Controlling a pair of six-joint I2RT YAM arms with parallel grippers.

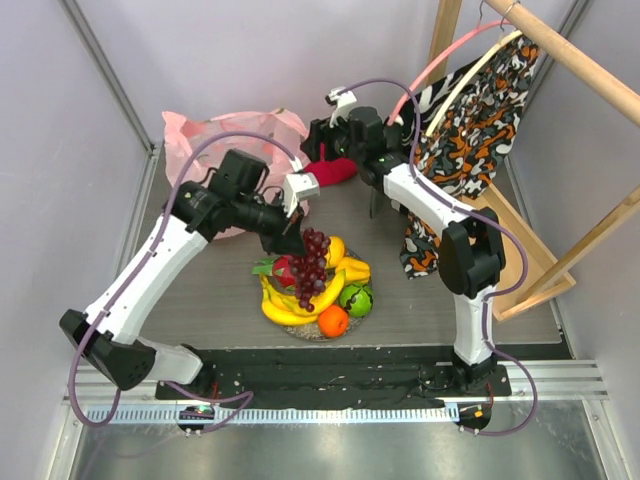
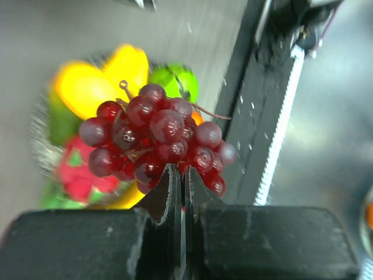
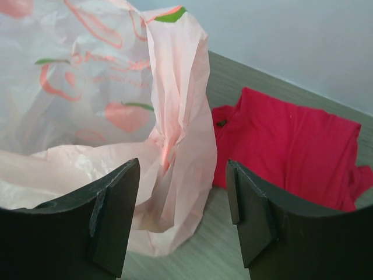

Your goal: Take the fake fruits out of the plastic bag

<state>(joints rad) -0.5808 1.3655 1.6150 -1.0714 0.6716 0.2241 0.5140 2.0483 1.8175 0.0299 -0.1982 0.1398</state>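
Above the plate (image 1: 309, 336) near the table's middle, the left gripper (image 2: 182, 175) is clamped shut on the grapes (image 2: 157, 137), which hang over the bananas (image 1: 285, 306), orange (image 1: 333, 321) and small watermelon (image 1: 357, 297). Farther back, the right gripper (image 3: 182, 178) is spread wide, empty, before the plastic bag (image 3: 87, 87); a red cloth (image 3: 291, 146) lies just right of it.

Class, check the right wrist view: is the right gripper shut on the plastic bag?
No, the right gripper is open: its fingers stand well apart, a fold of the plastic bag showing between them.
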